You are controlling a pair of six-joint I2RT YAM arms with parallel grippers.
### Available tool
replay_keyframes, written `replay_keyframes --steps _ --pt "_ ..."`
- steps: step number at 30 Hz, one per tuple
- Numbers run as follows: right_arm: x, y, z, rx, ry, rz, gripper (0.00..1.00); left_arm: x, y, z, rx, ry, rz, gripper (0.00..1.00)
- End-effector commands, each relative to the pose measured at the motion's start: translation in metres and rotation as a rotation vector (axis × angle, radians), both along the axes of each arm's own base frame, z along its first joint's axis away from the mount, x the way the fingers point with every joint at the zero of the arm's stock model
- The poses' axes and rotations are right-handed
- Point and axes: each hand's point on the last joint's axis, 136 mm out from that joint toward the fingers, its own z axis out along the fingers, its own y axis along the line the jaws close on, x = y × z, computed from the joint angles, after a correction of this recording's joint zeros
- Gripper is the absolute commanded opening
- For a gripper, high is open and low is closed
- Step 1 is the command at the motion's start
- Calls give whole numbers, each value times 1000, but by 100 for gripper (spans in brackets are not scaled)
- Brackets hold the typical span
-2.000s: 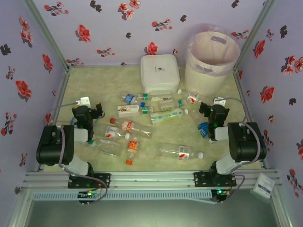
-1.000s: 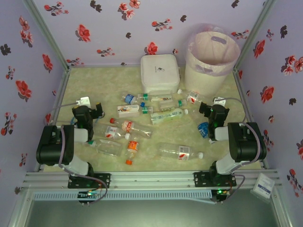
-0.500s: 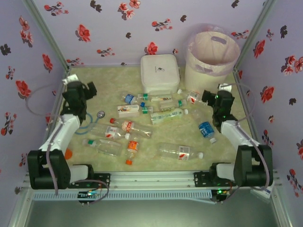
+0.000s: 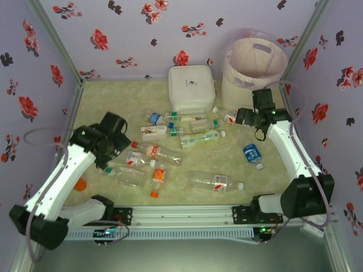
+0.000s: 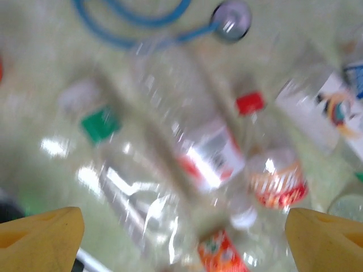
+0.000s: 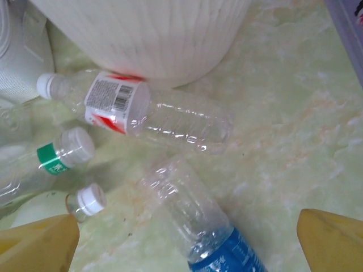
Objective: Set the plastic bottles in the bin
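Note:
Several clear plastic bottles (image 4: 164, 154) lie scattered across the middle of the table. The bin (image 4: 253, 65), a cream bucket with a pink bag, stands at the back right. My left gripper (image 4: 115, 146) hovers open above the left-hand bottles; its blurred wrist view shows a red-label bottle (image 5: 212, 156) and an orange-label bottle (image 5: 222, 253) below the left gripper (image 5: 181, 249). My right gripper (image 4: 245, 118) is open beside the bin's foot, with the right gripper (image 6: 187, 243) above a blue-label bottle (image 6: 195, 218). A red-label bottle (image 6: 116, 105) lies against the bin wall (image 6: 153, 34).
A flat white square box (image 4: 191, 88) sits left of the bin. A blue tube with a grey disc (image 5: 229, 14) lies beyond the left bottles. An orange cap (image 4: 80, 183) rests near the left front. Flowered walls close in the table on three sides.
Both arms have unfolded from the near edge. The left gripper rose and moved over the left bottles. The right gripper reached out to the bin's foot.

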Motion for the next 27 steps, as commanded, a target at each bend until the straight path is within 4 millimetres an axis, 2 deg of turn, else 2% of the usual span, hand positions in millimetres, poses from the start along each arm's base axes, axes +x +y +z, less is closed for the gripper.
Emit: replay_keyframes --steps 1,3,6,9,16,18,20,23,27 --pt "-15 14 -2 28 129 91 99 -57 5 -33 -1 192 218 91" --pt "-9 21 -1 48 140 124 99 -55 -12 -52 -36 187 217 91" --pt "-4 26 -1 61 143 156 99 -54 -24 -78 -63 216 218 92" --pt "-2 29 2 68 127 173 99 -40 -38 -101 -96 199 190 93" --pt "-1 34 9 67 105 226 99 -15 -47 -134 -100 154 173 93" --pt "-2 32 11 50 112 241 99 -17 -48 -144 -108 166 184 93" --pt "-2 31 14 40 110 247 99 -21 -48 -152 -111 182 191 91" --pt "-3 31 20 42 101 244 99 -25 -46 -157 -104 194 202 83" --pt "-3 37 30 87 67 236 99 -20 -46 -144 -95 177 178 77"
